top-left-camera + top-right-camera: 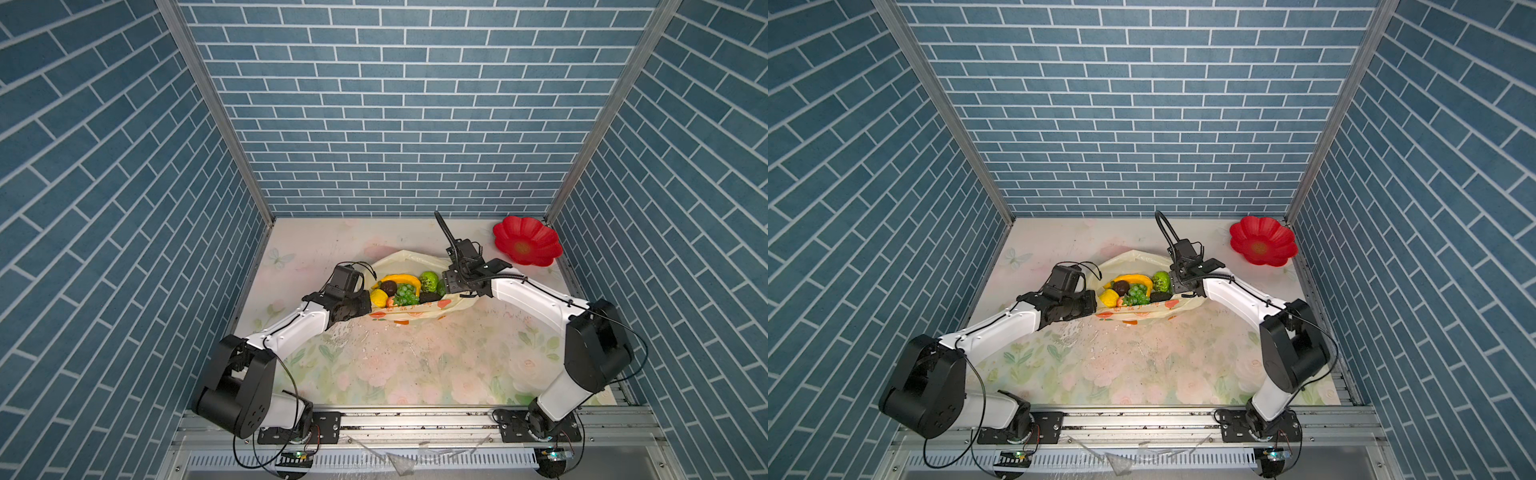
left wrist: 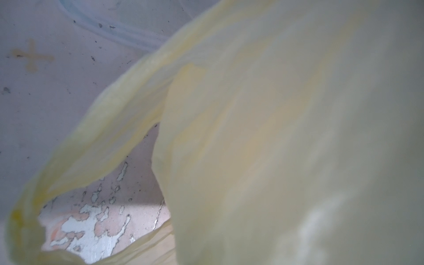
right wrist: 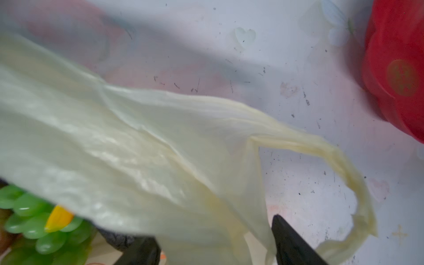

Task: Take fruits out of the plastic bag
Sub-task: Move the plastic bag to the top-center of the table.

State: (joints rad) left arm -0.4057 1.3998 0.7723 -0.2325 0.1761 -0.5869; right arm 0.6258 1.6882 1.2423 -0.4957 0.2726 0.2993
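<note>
Stretched between the two arms on the floral bench (image 1: 415, 365): plastic bag (image 1: 415, 258), mouth up and gaping, presumably to bare the fruits for picking. All inside the bag: banana (image 1: 401, 279) along its far side, grape bunch (image 1: 405, 294) at its middle, lemon (image 1: 379, 297), a round orange-red fruit and a dark avocado (image 1: 390, 286) toward its left-arm end, bumpy green citrus (image 1: 429, 281) toward its right-arm end. None yet outside.

Left pincer (image 1: 369, 302) pressed together at the bag's rim, apparently pinching the film to anchor that end; fingers hidden, wrist view filled with cream plastic and a handle loop (image 2: 75, 146). Right pincer (image 1: 442, 286) spread at the opposite rim, black fingers (image 3: 291, 241) apart, film draped between, gripping nothing.

Red flower-shaped plate (image 1: 527, 241) well apart from the bag, beyond its right-arm end: likely the drop spot.

On the bag's near wall: orange fruit prints (image 1: 444, 303) and red lettering (image 1: 409, 308), too small to read. No brand legible.
</note>
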